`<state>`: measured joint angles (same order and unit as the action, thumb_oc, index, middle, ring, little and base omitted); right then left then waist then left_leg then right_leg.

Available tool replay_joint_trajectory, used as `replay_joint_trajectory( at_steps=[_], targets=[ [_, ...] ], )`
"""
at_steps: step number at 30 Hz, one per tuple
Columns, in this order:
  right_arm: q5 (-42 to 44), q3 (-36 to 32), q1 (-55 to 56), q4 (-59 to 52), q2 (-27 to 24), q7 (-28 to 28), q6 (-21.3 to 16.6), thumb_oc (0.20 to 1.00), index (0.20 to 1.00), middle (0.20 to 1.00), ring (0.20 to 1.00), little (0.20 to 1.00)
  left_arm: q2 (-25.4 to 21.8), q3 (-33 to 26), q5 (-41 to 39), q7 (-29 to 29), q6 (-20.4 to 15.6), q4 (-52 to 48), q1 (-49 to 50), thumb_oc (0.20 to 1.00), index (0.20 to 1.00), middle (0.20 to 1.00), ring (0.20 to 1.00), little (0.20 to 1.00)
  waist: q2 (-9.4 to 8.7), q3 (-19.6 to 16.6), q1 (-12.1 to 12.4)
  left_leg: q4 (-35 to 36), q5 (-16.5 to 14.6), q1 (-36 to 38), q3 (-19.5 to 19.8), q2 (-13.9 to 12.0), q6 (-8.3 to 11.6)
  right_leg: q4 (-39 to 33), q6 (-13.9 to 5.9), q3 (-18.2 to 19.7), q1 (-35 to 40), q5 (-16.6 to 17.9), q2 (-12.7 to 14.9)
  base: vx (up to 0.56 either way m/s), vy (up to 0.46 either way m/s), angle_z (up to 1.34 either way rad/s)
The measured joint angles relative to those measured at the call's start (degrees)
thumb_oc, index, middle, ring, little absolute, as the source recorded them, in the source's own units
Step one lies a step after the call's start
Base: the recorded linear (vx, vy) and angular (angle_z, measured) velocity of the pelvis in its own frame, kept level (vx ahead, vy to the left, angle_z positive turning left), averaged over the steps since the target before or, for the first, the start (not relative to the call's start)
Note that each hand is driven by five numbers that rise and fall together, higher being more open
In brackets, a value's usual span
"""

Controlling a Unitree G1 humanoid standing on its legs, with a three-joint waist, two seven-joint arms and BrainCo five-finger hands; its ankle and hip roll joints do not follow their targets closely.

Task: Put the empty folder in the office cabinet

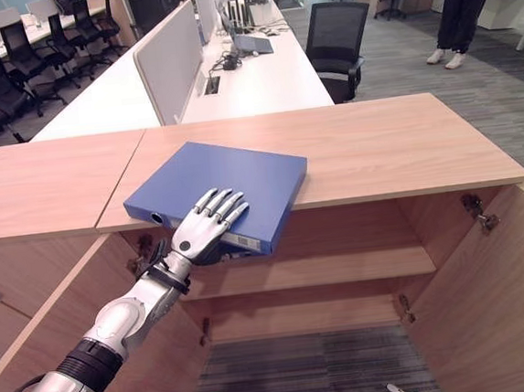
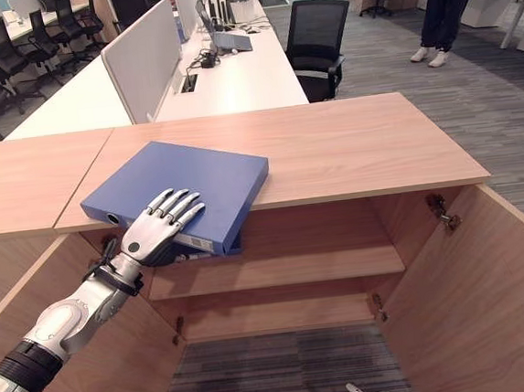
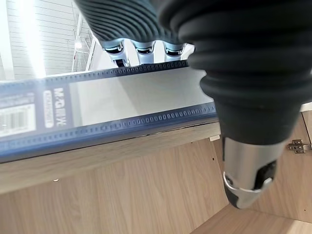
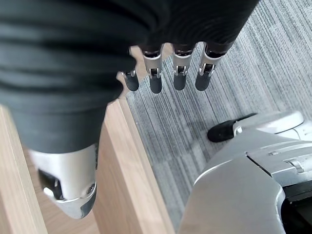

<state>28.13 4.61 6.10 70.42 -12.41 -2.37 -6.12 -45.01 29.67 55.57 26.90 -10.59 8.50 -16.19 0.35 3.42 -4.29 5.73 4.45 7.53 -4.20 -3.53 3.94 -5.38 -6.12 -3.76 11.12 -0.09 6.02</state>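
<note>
— What is the room?
— An office: grey carpet, long white desks with dividers, black chairs.
— Anyone there?
— A person stands far right.

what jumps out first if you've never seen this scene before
A blue folder lies flat on the wooden cabinet top, one corner jutting past the front edge, with the left hand laid over that corner, fingers on top. Below, the cabinet stands open, its doors swung wide, showing a shelf with another blue folder on it.

Wooden cabinet top, blue folder lying flat (corner overhanging front edge)
</note>
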Motion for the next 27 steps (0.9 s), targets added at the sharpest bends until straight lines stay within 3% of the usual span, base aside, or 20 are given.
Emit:
replay_joint_trajectory(
  at_steps=[10,11,12,13,14,27],
  targets=[
    [0.0,0.0,0.0,0.0,0.0,0.0,0.0,1.0,1.0,1.0,1.0,1.0,0.4,0.0,0.0,0.0,0.4,0.0,0.0,1.0,1.0,1.0,1.0,1.0,-0.2,0.1,0.0,0.0,0.0,0.1,0.0,0.0,-0.03,0.0,0.0,0.0,0.0,0.0,0.0,0.0,0.0,0.0],
    [0.0,0.0,0.0,0.0,0.0,0.0,0.0,1.0,1.0,1.0,1.0,1.0,0.4,0.0,0.0,-0.1,0.4,0.0,0.0,0.89,0.89,0.89,0.89,0.89,-0.21,0.1,0.0,0.0,0.0,0.1,-0.1,0.0,-0.03,0.0,0.0,0.0,0.0,0.0,0.0,0.0,0.0,0.0],
    [0.0,0.0,0.0,0.0,0.0,0.0,0.0,1.0,1.0,1.0,1.0,1.0,0.3,0.0,0.0,-0.1,0.4,0.0,0.0,0.573,0.573,0.573,0.573,0.573,-0.23,0.1,0.0,0.0,0.0,0.1,-0.1,0.0,-0.04,0.0,-0.01,0.0,0.1,0.0,0.0,0.0,0.0,0.0],
    [0.0,0.0,0.0,0.0,0.0,0.0,0.0,1.0,1.0,1.0,1.0,1.0,0.4,0.0,0.0,-0.1,0.5,0.0,0.0,0.426,0.426,0.426,0.426,0.426,-0.24,0.1,0.0,0.0,0.0,0.1,-0.1,0.0,-0.04,0.0,-0.02,0.0,0.1,0.0,0.0,0.0,0.0,0.0],
    [0.0,0.0,0.0,0.0,0.0,0.0,0.0,1.0,1.0,1.0,1.0,1.0,0.4,0.0,0.0,-0.1,0.5,0.0,0.0,0.2,0.2,0.2,0.2,0.2,-0.24,0.1,0.0,0.0,0.0,0.1,-0.1,0.0,-0.03,0.0,-0.02,0.0,0.1,0.0,0.0,0.0,0.0,0.0],
    [0.0,0.0,0.0,0.1,0.0,0.0,0.0,1.0,1.0,1.0,1.0,1.0,2.0,-0.3,-0.1,1.5,1.4,-0.2,-4.3,0.2,0.2,0.2,0.2,0.2,-0.24,0.1,0.0,0.0,-0.5,1.0,-0.1,0.0,0.08,0.0,0.0,0.1,0.9,0.0,0.0,0.0,0.0,0.0]
  ],
)
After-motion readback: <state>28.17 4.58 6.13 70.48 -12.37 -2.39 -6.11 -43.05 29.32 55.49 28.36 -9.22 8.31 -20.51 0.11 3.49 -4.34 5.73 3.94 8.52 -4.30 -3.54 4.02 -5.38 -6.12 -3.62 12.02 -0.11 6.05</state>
